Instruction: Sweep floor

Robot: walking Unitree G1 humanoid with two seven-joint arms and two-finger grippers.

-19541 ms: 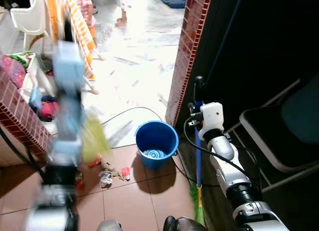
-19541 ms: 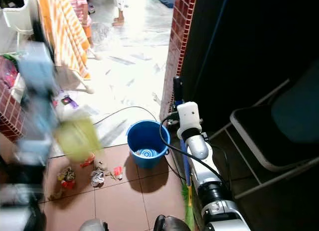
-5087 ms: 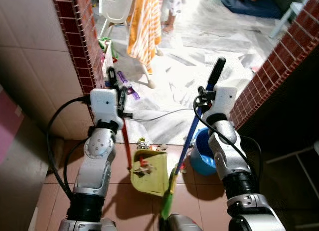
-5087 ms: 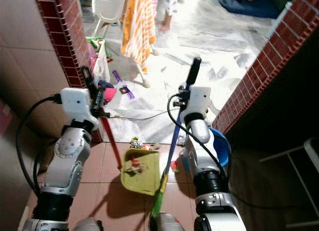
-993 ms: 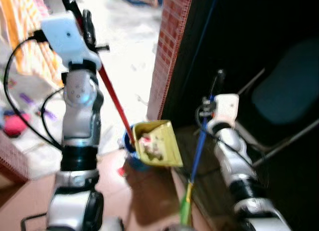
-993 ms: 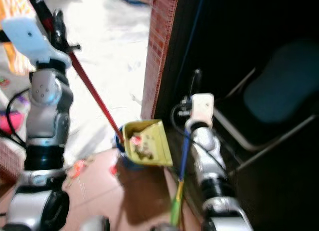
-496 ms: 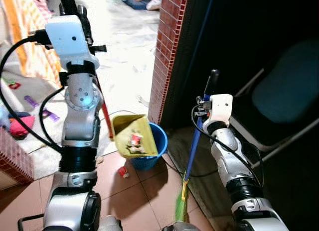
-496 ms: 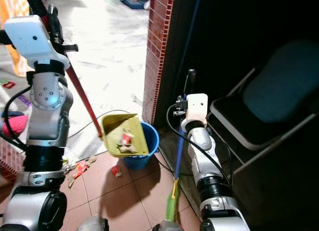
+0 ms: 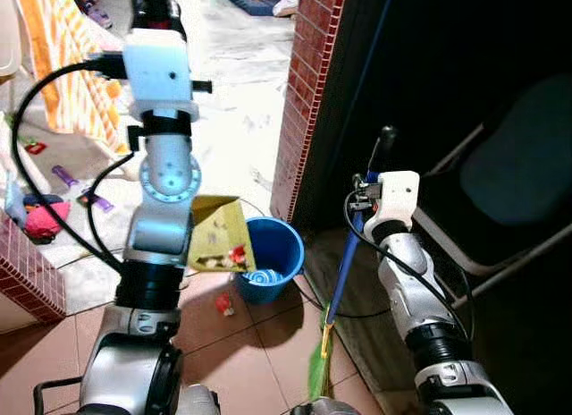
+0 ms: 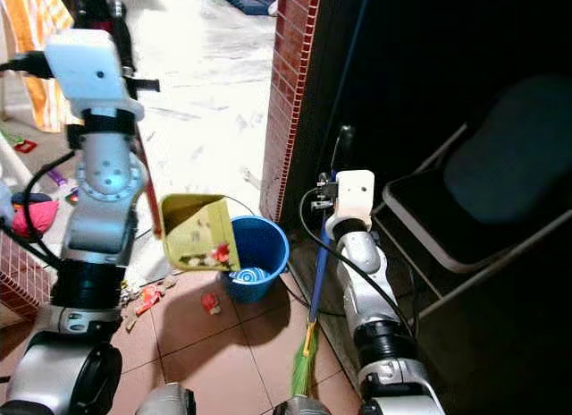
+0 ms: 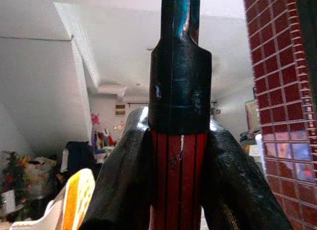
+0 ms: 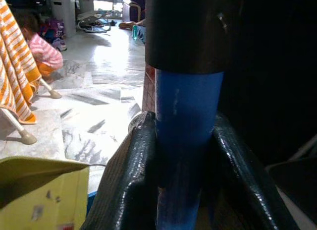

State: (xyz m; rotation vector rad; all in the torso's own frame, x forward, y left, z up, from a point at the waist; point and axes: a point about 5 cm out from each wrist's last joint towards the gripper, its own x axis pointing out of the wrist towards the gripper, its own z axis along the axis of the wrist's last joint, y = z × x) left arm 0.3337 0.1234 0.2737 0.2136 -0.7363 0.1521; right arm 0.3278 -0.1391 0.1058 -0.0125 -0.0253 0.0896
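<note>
My left gripper (image 9: 154,5) is raised high, shut on the red handle (image 11: 178,176) of a yellow dustpan (image 9: 218,237). The pan hangs tilted beside the rim of a blue bucket (image 9: 271,254), with bits of litter (image 9: 237,253) lying in it. My right gripper (image 9: 369,182) is shut on the blue handle (image 12: 186,114) of a broom. The broom stands upright, its green bristles (image 9: 317,376) on the tiles right of the bucket. More litter (image 10: 210,301) lies on the floor left of the bucket.
A red brick pillar (image 9: 309,93) rises behind the bucket. A dark folding chair (image 9: 500,196) stands on the right. A low brick wall (image 9: 31,274), toys and an orange striped cloth (image 9: 64,50) are on the left. A cable (image 9: 313,299) crosses the floor. A child (image 12: 43,47) sits beyond.
The dustpan has swung a little to the left and tipped more steeply beside the bucket. My left arm has shifted to the right. The broom and right arm have stayed put.
</note>
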